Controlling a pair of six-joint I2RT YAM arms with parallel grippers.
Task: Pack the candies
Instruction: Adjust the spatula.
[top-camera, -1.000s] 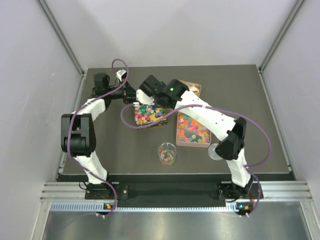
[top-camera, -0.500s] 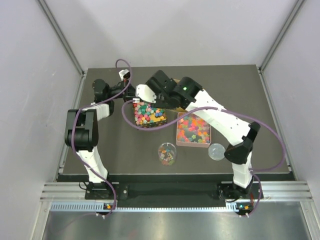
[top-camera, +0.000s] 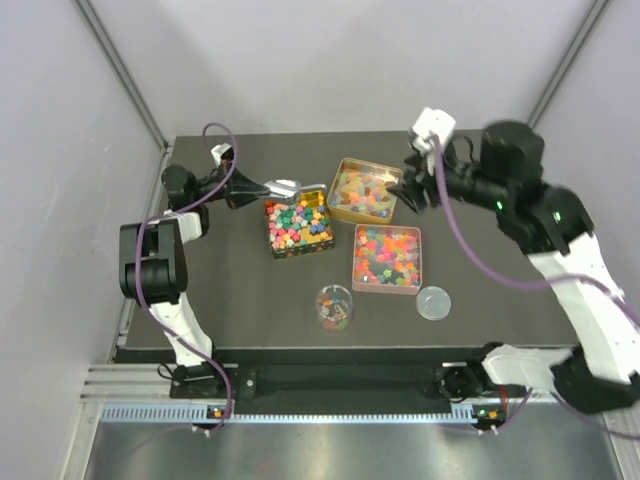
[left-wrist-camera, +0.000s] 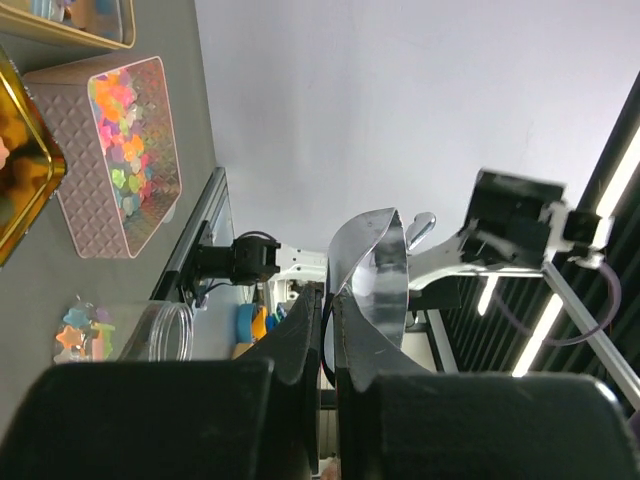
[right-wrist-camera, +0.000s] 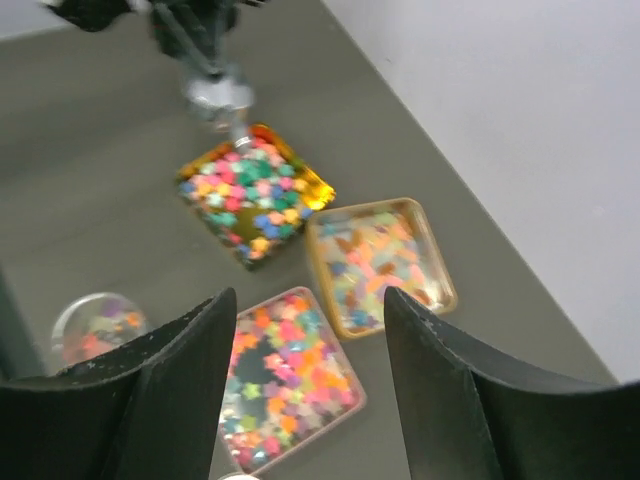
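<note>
The candies (top-camera: 297, 224) lie in three open tins mid-bench: opaque stars in the star tin (top-camera: 268, 232), translucent pieces in the gummy tin (top-camera: 336, 196) at its two o'clock, and more in the pink tin (top-camera: 356, 262) at its four o'clock. A few sit in the clear cup (top-camera: 334, 306) at six o'clock.

The left hand (top-camera: 258, 187), at the star tin's eleven o'clock, is pressed together on a metal scoop's bowl — its handle points out over that tin. The right hand (right-wrist-camera: 308, 298) hangs high over the tins, fingers spread and empty — probably to take the scoop's handle.
</note>
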